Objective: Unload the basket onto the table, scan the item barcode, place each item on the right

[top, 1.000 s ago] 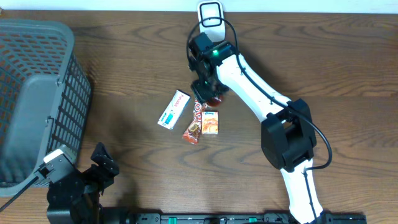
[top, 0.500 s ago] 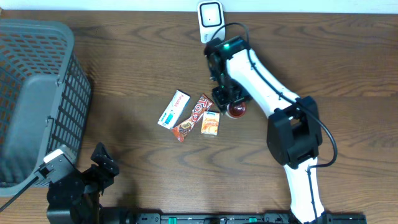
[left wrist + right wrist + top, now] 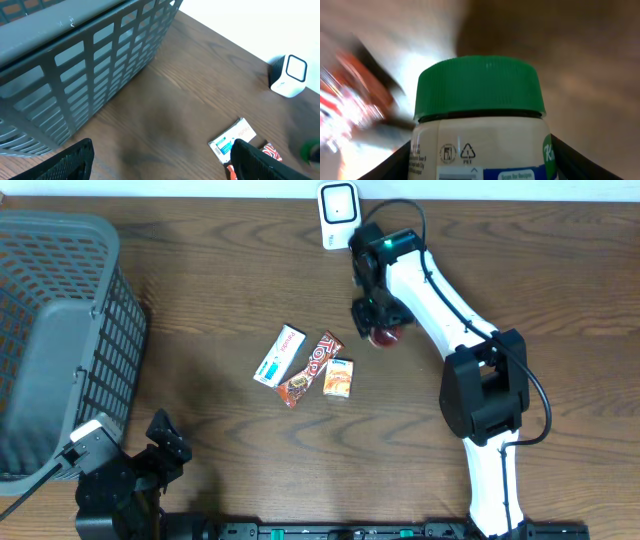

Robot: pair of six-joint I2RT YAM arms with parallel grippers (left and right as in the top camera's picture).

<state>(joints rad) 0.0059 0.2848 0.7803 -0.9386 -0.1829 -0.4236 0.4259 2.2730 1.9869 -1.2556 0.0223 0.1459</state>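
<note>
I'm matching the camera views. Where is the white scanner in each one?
Overhead: scanner at the top edge, centre.
Left wrist: scanner at the right, upper half.
Right wrist: not in it; a jar fills it.
Shared landmark: grey basket, left in overhead and left wrist.

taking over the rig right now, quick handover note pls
Left gripper: open, empty, parked by the basket.
Right gripper: shut on a green-lidded jar, close to the white scanner.
On the table: white-blue box, candy bar, orange carton.
Done: jar in hand.
Left: show its barcode to the scanner; whether it has scanned cannot be told.
</note>
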